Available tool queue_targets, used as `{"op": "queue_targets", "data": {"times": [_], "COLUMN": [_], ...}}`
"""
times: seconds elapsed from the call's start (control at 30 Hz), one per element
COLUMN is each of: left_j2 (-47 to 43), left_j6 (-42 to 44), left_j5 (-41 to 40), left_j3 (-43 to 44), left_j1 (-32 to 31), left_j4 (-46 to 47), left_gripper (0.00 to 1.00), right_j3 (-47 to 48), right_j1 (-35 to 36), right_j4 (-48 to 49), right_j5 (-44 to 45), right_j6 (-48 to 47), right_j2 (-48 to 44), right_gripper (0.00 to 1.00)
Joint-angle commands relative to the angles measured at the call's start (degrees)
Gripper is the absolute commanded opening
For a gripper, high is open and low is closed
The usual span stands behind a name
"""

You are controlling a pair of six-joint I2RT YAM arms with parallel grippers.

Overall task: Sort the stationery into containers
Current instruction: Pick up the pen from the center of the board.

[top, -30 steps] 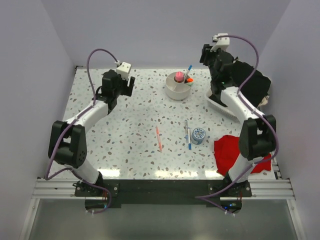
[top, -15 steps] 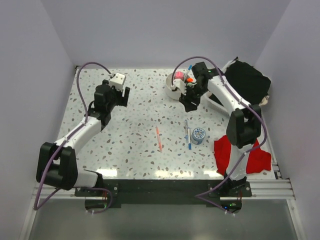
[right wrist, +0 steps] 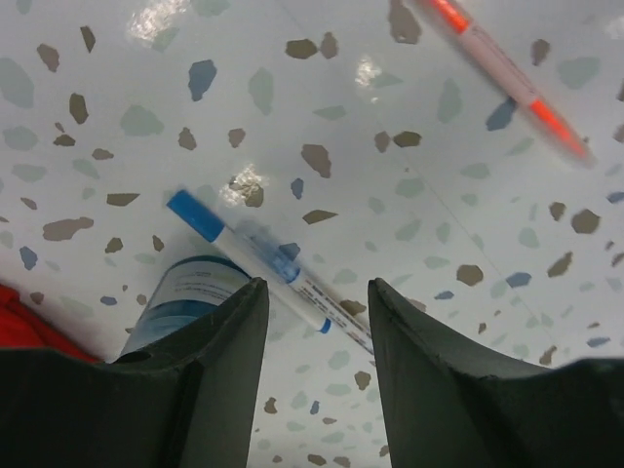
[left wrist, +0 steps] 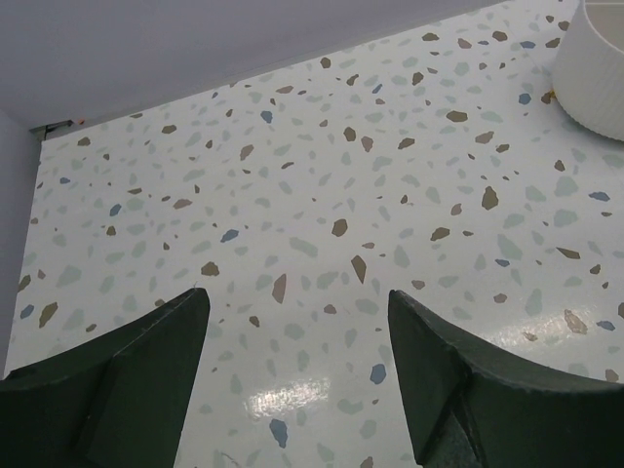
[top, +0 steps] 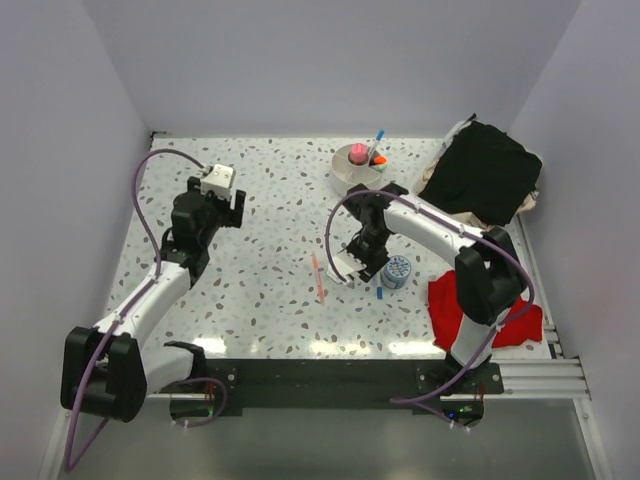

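The white bowl [top: 356, 178] stands at the back centre and holds a pink-capped stick [top: 358, 153], an orange highlighter [top: 383, 160] and a blue-and-white pen [top: 376, 143]. Mid-table lies another blue-and-white pen [right wrist: 263, 258], its blue end [top: 379, 292] showing in the top view. My right gripper [top: 372, 262] hovers just above it, open, and the pen runs across the gap between the fingers [right wrist: 317, 302] without being touched. A thin pink pen [top: 317, 277] lies to its left [right wrist: 502, 73]. My left gripper [top: 215, 195] is open over bare table [left wrist: 297, 312], far left of the bowl [left wrist: 595, 58].
A small blue-labelled tub [top: 397, 271] stands right beside the right gripper's finger [right wrist: 185, 292]. A red cloth [top: 480, 305] lies at the near right. A black cloth [top: 480, 180] covers a white basket at the back right.
My right arm has swung from the back right, past the bowl, down to the blue-and-white pen at mid-table. The left arm has drawn back toward the near left.
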Motion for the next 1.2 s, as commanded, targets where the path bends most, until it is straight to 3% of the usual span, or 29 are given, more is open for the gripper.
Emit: {"op": "queue_targets", "data": {"times": [0.0, 0.3, 0.93, 1.17], "left_j2": [-2.75, -3.11, -1.26, -0.91], "left_j6": [-0.13, -2.06, -2.94, -3.73], "left_j5": [0.02, 1.43, 1.87, 3.09], "left_j3": [-0.73, -0.91, 0.85, 1.02], "left_j1": [1.53, 3.64, 5.75, 6.19], "left_j4": [1.89, 1.27, 0.74, 0.83], "left_gripper": [0.79, 0.79, 0.79, 0.79], "right_j3": [-1.54, -3.63, -9.35, -12.6], "right_j1": [-0.48, -0.39, -0.57, -0.57], "right_j4": [5.78, 8.24, 6.92, 10.78], "right_j5": [3.95, 6.94, 9.75, 10.55], "right_j6": [-9.4, -13.09, -18.89, -19.24], "right_j2": [1.04, 4.05, 2.64, 2.38], "right_gripper": [0.47, 0.39, 0.43, 0.43]}}
